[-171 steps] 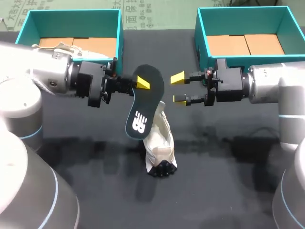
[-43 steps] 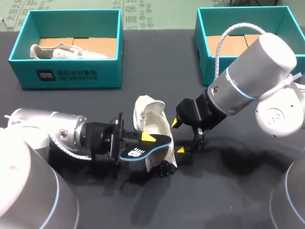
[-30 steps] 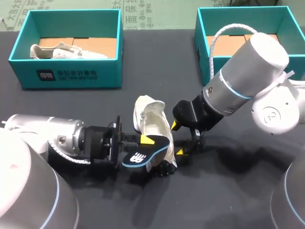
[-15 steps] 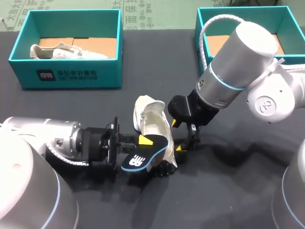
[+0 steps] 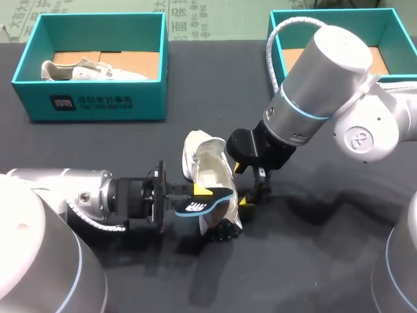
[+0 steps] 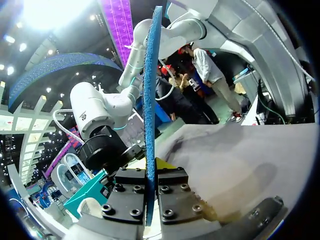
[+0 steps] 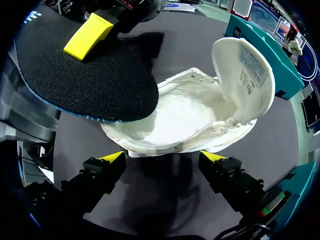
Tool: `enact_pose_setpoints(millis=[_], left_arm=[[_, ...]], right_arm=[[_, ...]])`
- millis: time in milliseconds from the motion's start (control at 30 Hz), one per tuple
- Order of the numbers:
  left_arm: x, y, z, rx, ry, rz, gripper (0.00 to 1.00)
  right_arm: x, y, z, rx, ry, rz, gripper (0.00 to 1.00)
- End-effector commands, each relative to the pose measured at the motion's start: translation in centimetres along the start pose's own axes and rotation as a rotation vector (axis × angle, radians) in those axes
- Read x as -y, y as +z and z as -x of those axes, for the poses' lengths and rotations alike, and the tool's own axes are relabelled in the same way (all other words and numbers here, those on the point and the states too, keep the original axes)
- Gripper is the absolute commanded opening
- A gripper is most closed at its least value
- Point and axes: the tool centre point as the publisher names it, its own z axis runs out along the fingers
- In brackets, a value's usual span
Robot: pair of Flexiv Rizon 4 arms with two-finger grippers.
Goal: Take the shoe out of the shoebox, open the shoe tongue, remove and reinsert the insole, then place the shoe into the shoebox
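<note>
Shoe (image 7: 190, 117) cream-white, tongue (image 7: 245, 70) upright

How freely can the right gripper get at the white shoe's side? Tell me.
Likely yes. The right gripper is open, close before the white shoe's side, nothing between. The insole, held by the left gripper, overhangs only one end.

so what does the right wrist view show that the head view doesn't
Only the right wrist view: the label under the folded-back tongue, and the right gripper open just short of the shoe's side. Only the head view: the second shoe in the left shoebox. Both: the left gripper shut on the dark insole, held partly over the shoe.
</note>
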Motion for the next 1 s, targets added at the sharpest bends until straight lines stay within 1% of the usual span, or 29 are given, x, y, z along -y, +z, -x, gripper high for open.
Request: enact_pose_setpoints(millis=[33,267,467,567,767,1000], left_arm=[[0.0,0.5,0.3,0.003,-0.029,0.02,0.0],[-1.0,0.4,0.8,0.026,-0.101,0.029,0.0],[-1.2,1.3,0.9,0.013,-0.103,-0.004,0.0],[-1.8,1.7,0.8,0.005,-0.108,-0.011,0.0],[-3.4,1.8,0.7,0.005,-0.114,-0.02,0.0],[-4.3,1.9,0.5,0.004,-0.117,-0.036,0.0]], right_arm=[[-0.1,0.2,-0.1,0.003,0.001,-0.003,1.0],[-0.1,0.2,-0.1,0.003,0.001,-0.003,1.0],[-0.1,0.2,-0.1,0.003,0.001,-0.003,1.0],[-0.1,0.2,-0.1,0.003,0.001,-0.003,1.0],[-0.1,0.2,-0.1,0.003,0.001,-0.003,1.0],[-0.1,0.2,-0.1,0.003,0.001,-0.003,1.0]])
